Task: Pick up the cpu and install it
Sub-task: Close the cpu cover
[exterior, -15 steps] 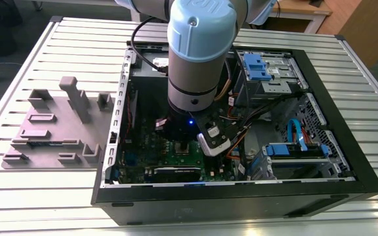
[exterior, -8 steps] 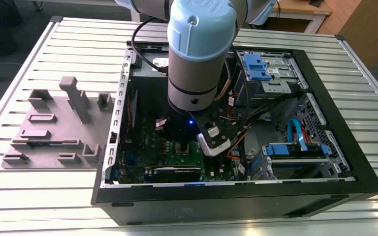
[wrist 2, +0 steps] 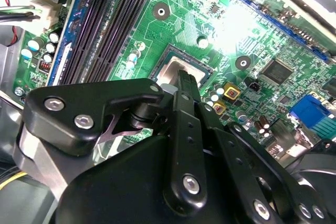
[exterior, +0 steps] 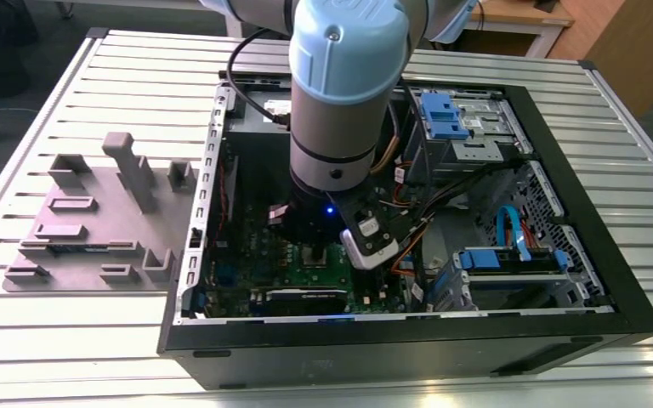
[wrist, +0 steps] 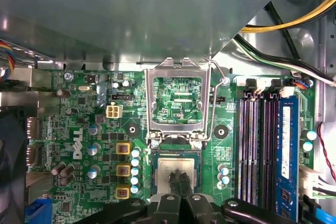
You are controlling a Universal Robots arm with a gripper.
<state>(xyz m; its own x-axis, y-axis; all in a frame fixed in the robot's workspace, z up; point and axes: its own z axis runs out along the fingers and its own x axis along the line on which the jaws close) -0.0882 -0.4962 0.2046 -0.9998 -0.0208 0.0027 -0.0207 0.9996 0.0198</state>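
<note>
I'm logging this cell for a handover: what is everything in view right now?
computer case: one, black, open, on the table
table: one, silver, slatted, under the case
fixture tray: one, grey, exterior view's left of case
motherboard: one, green, inside the case
cpu: one, silver-grey, within the socket
socket frame: one, metal, swung open beside cpu
arm: one, blue-grey, reaching into case
gripper: one, black, shut, over the cpu

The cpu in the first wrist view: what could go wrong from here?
1. The tool is low over the cpu. Whether the chip lies flat and square is hidden beneath it, so pressing down might damage the contacts.
2. The open metal frame and a row of capacitors stand close beside it. A sideways drift of the arm could knock them.
</note>
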